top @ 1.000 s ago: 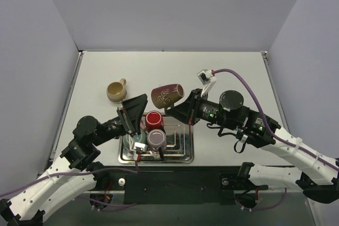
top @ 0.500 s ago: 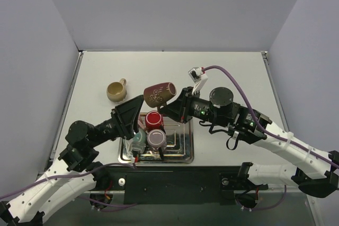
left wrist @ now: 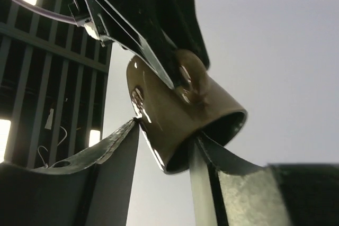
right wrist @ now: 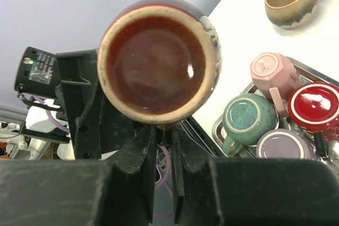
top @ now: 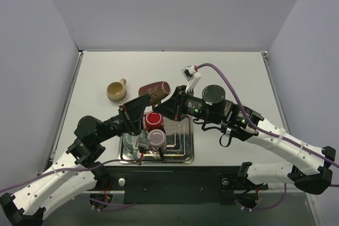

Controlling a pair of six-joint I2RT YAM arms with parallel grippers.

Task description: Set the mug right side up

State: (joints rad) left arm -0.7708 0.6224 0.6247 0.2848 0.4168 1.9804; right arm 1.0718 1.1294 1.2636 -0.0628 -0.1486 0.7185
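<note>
The brown glazed mug [top: 153, 91] hangs on its side in the air above the table, left of centre. My right gripper [top: 168, 103] is shut on its handle; in the right wrist view the fingers [right wrist: 145, 146] pinch the handle just under the mug [right wrist: 159, 59], whose round end faces the camera. My left gripper [top: 139, 110] is partly open at the mug's rim. In the left wrist view its two fingertips [left wrist: 164, 130] reach the mug's [left wrist: 180, 109] lower side, one on each side, and the dark mouth points down to the right.
A tan mug [top: 116, 91] stands upright on the table at the left. A metal tray [top: 183, 152] near the front edge holds upside-down mugs: red [right wrist: 315, 107], purple [right wrist: 286, 144], teal [right wrist: 249, 117] and pink [right wrist: 273, 70].
My right gripper has carried the brown mug to the left. My left gripper has risen a little and is now at the mug's rim.
</note>
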